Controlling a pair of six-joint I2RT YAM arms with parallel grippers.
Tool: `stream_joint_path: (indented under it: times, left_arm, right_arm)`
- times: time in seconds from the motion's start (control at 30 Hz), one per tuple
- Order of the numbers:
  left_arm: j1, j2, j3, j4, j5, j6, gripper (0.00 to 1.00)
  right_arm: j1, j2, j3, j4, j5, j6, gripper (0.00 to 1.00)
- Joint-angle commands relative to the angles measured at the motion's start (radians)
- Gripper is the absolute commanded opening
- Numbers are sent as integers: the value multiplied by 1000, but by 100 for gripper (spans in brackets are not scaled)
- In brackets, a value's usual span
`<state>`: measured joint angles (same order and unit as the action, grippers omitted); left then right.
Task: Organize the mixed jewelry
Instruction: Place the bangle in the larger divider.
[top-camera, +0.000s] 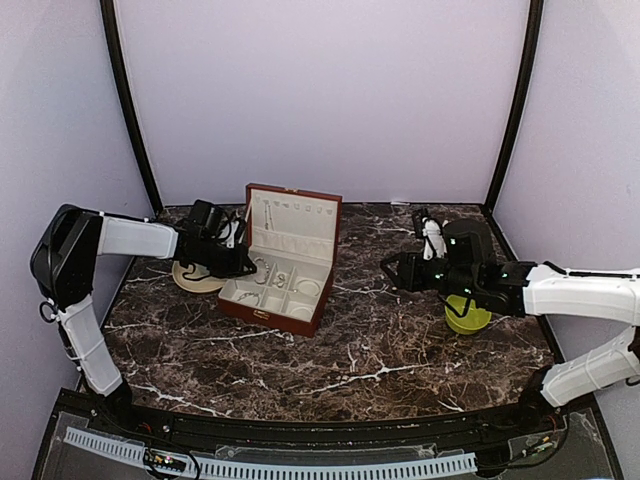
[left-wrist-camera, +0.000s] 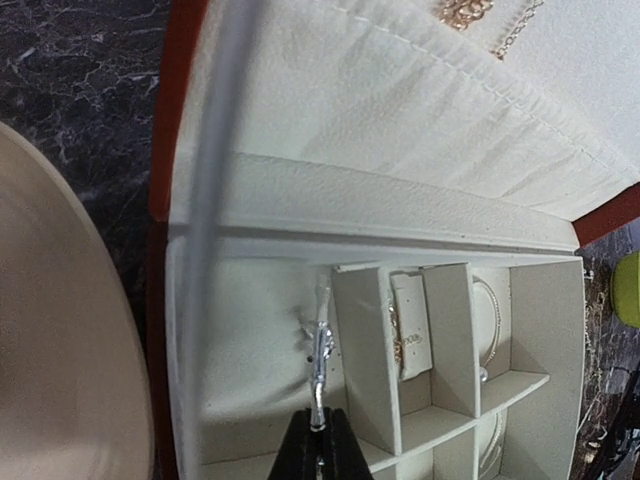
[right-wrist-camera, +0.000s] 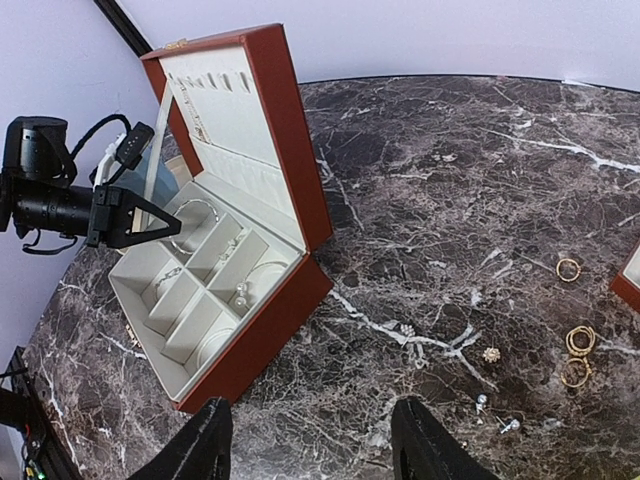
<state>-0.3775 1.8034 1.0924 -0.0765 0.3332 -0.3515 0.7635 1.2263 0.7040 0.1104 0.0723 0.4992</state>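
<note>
A thin silvery hoop bracelet (left-wrist-camera: 320, 345) shows edge-on in the left wrist view, and my left gripper (left-wrist-camera: 318, 428) is shut on its lower rim. It hangs over the large left compartment of the open reddish-brown box (top-camera: 268, 310). From the right wrist view the same bracelet (right-wrist-camera: 197, 206) sits at the left gripper (right-wrist-camera: 172, 222) tips, just above the cream lining. My right gripper (right-wrist-camera: 312, 440) is open and empty over bare marble, right of the box (right-wrist-camera: 262, 330). Loose gold rings (right-wrist-camera: 579, 339) and small studs (right-wrist-camera: 491, 354) lie on the table to its right.
Other compartments hold pearl studs (right-wrist-camera: 241, 292), a chain (right-wrist-camera: 170, 272) and a hoop (right-wrist-camera: 262, 268). A cream round dish (top-camera: 192, 281) lies left of the box under the left arm. A yellow-green cup (top-camera: 466, 319) stands beneath the right arm. Another red-edged box corner (right-wrist-camera: 630, 284) shows at far right.
</note>
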Motion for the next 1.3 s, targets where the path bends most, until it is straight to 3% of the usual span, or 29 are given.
stream_joint_path:
  times: [0.0,0.1,0.43,0.77,0.93,1.27]
  left_arm:
    - [5,18,33,-10,24,26,2]
    - [5,33,43,-37,7,40,4]
    - [5,-5,48,-95,-104,79,29]
    - [5,-42,54,-111,-115,110,47]
    - [5,-78,44,-110,-106,126,61]
    - [5,-170,45,-105,-50,159,65]
  right_arm:
    - [-9,16,2,31,10,9,55]
    - [-9,23,3,30,11,12,55]
    - [-11,43,-3,52,7,16,55]
    - [-11,34,-3,45,26,17,55]
    - [-15,20,-3,27,48,18,56]
    - [-25,-37,13,-54,103,-8,57]
